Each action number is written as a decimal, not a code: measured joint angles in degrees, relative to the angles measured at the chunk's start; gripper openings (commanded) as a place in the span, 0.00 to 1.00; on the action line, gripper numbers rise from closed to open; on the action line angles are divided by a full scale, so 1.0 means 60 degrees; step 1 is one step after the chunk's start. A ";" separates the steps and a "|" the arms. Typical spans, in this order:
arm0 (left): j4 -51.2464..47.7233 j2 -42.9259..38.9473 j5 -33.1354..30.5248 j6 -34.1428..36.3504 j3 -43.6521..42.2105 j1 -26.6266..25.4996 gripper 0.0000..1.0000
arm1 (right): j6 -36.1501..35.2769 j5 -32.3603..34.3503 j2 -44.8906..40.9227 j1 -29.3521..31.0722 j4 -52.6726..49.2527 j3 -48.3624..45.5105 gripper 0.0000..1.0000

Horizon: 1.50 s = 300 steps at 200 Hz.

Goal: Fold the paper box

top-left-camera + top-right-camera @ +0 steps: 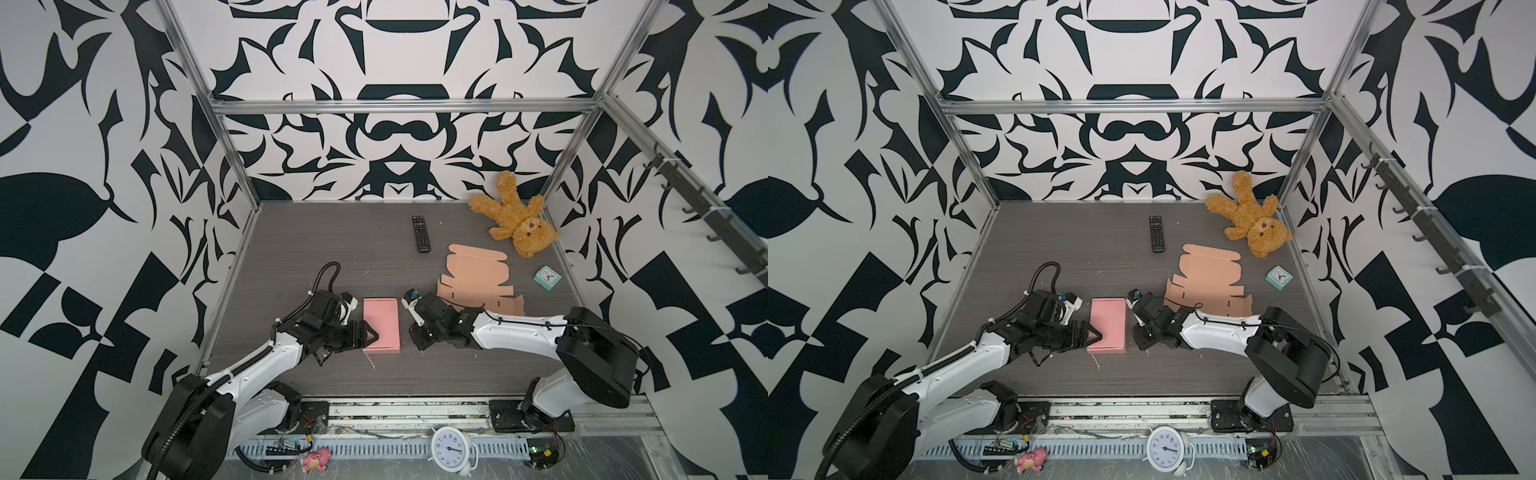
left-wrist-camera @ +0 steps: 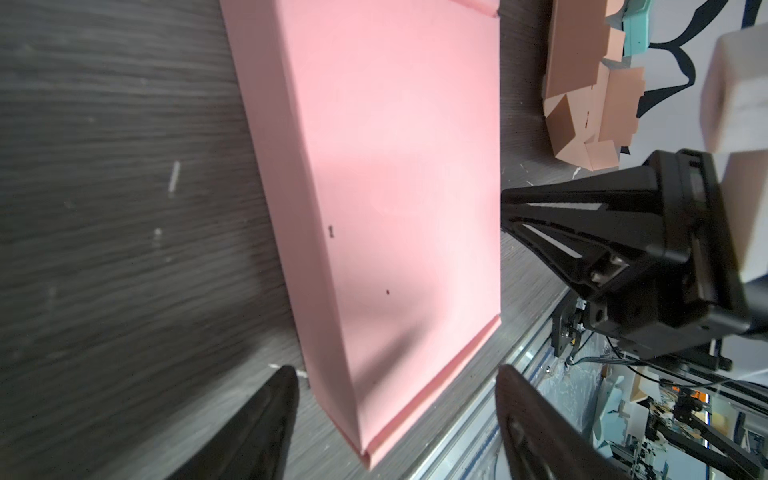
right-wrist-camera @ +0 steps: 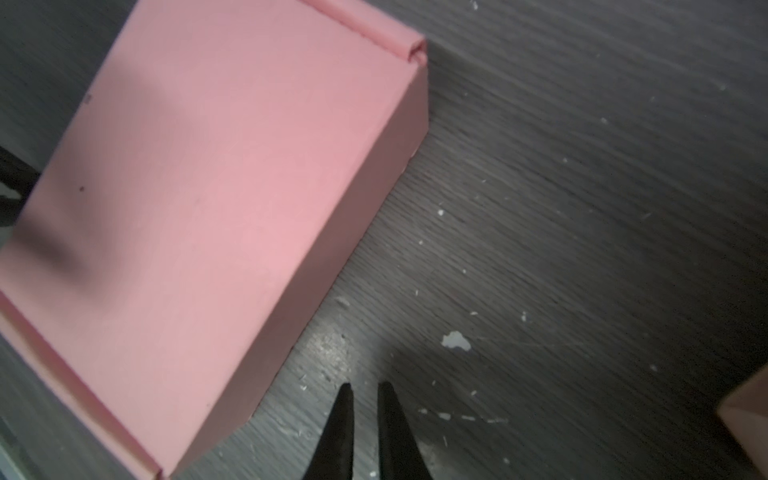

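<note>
Dark wood-grain bench [image 1: 316, 257], black-and-white patterned walls around it. Left gripper [image 1: 371, 336] has its jaws spread wide with nothing clamped. In both top views it sits over the front-left part of the folded, closed rectangular pink paper box [image 1: 381, 324]; can't tell if it touches. Right gripper [image 3: 365, 386] has its jaws almost together with only a thin gap. It holds nothing and is over bare bench just beside the box's right long side.

The box lies flat in the front half of the bench, about midway between the side edges and between the two grippers.

The left wrist view shows the right gripper's tip right at the box's long edge, with both left fingers [image 2: 266, 419] dark and blurred. The right wrist view shows white paper scraps [image 3: 455, 340] on the bench. The top views show the flat unfolded tan cardboard blank [image 1: 478, 278] toward the right edge, partly under the right arm, and the brown teddy bear [image 1: 519, 220] in the back right corner.
</note>
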 measured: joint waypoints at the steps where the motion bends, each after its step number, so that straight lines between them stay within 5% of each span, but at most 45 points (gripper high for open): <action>1: 0.0000 0.0000 0.0000 0.0000 -0.0007 -0.0007 0.76 | 0.0015 0.0000 0.0000 0.0007 0.0004 -0.0004 0.14; 300: 0.0761 0.0062 -0.1158 -0.1249 -0.0295 -0.1490 0.71 | 0.1009 0.0266 0.0346 0.1195 0.0229 -0.0022 0.13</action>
